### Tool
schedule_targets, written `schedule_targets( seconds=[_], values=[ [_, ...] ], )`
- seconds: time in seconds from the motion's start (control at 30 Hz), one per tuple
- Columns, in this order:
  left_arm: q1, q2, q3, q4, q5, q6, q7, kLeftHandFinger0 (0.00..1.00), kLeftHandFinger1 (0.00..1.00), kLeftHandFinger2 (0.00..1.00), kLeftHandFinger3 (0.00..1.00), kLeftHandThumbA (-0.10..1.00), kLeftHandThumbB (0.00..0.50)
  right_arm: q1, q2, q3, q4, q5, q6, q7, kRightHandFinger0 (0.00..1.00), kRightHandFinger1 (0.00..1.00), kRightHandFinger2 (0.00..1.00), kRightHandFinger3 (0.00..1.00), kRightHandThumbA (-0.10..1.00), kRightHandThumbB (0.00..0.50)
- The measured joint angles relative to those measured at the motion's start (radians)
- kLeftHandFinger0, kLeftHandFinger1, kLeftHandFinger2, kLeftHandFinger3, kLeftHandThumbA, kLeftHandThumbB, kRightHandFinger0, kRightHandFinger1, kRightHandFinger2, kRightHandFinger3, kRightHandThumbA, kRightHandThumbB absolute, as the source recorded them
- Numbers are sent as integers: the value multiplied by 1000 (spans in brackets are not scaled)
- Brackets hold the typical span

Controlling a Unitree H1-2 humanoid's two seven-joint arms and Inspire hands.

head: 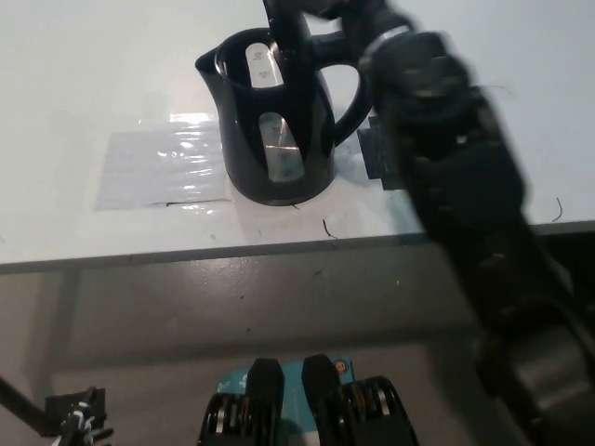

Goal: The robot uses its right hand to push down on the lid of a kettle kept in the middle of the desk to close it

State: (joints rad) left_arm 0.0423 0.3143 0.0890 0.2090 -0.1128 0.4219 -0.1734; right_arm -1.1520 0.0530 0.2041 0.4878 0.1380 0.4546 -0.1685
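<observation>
The black kettle [279, 139] stands on the white desk [84, 74], handle to the right. Its lid [286, 32] stands upright at the back of the open top. My black right arm [465, 186] reaches in from the bottom right, across the desk's front edge and past the kettle's handle. The right hand [358, 17] is blurred at the picture's top edge, just right of the raised lid and above the handle. Whether it touches the lid I cannot tell. Only a sliver of my white left hand [82, 420] shows at the bottom left, below the desk.
A shiny patch of clear tape [158, 167] lies left of the kettle. A black tape patch [372, 153] to its right is mostly hidden by my arm. The desk's front edge [186, 253] runs across the middle, with grey floor below.
</observation>
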Motion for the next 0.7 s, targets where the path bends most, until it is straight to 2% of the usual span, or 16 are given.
schedule_targets(
  seconds=[0.03, 0.13, 0.23, 0.37, 0.4, 0.43, 0.5, 0.53, 0.57, 0.6, 0.63, 0.67, 0.7],
  values=[
    [4, 0, -5, 0, 1, -1, -3, 1000, 1000, 1000, 1000, 1000, 108, -18, 25, -1, 63, -12, 2, -14, 748, 889, 947, 1000, 484, 35],
    [5, 0, -20, 0, 2, -4, -6, 1000, 1000, 1000, 1000, 1000, 102, -61, 66, -3, 200, -45, 4, -41, 914, 1000, 1000, 1000, 494, 43],
    [5, -1, -28, -1, 4, -5, -7, 1000, 1000, 1000, 1000, 1000, 86, -94, 79, -13, 269, -64, -3, -61, 1000, 1000, 1000, 1000, 510, 35],
    [6, -5, -37, -1, 7, -8, -7, 1000, 1000, 1000, 1000, 1000, 85, -120, 89, -30, 329, -82, -17, -79, 1000, 1000, 1000, 1000, 522, 42],
    [6, -5, -39, -1, 7, -8, -7, 1000, 1000, 1000, 1000, 1000, 86, -125, 90, -35, 342, -86, -21, -82, 899, 1000, 1000, 1000, 513, 39],
    [6, -5, -40, 0, 7, -8, -7, 1000, 1000, 1000, 1000, 1000, 79, -132, 90, -40, 356, -89, -27, -85, 861, 978, 1000, 1000, 506, 41],
    [5, -5, -40, 0, 7, -9, -7, 1000, 1000, 1000, 1000, 1000, 82, -140, 90, -50, 376, -93, -39, -90, 851, 974, 1000, 1000, 501, 38],
    [6, -5, -40, 0, 7, -9, -7, 1000, 1000, 1000, 1000, 1000, 85, -141, 90, -53, 384, -95, -46, -92, 808, 913, 949, 1000, 505, 41],
    [6, -5, -40, 1, 7, -9, -7, 1000, 1000, 1000, 1000, 1000, 86, -142, 90, -57, 390, -98, -52, -94, 714, 787, 829, 974, 487, 53],
    [5, -5, -40, 1, 7, -9, -8, 1000, 1000, 1000, 1000, 1000, 85, -143, 90, -62, 395, -103, -57, -98, 717, 827, 882, 941, 478, 61],
    [5, -5, -40, 1, 6, -9, -8, 1000, 1000, 1000, 1000, 1000, 87, -143, 91, -68, 397, -106, -59, -100, 882, 1000, 1000, 934, 473, 50],
    [5, -5, -40, 2, 6, -11, -9, 1000, 1000, 1000, 1000, 1000, 88, -143, 92, -75, 397, -107, -59, -102, 823, 943, 935, 868, 456, 54],
    [5, -5, -40, 6, 6, -14, -10, 1000, 1000, 1000, 1000, 1000, 87, -143, 95, -86, 398, -108, -59, -103, 514, 648, 712, 781, 446, 54]
  ],
)
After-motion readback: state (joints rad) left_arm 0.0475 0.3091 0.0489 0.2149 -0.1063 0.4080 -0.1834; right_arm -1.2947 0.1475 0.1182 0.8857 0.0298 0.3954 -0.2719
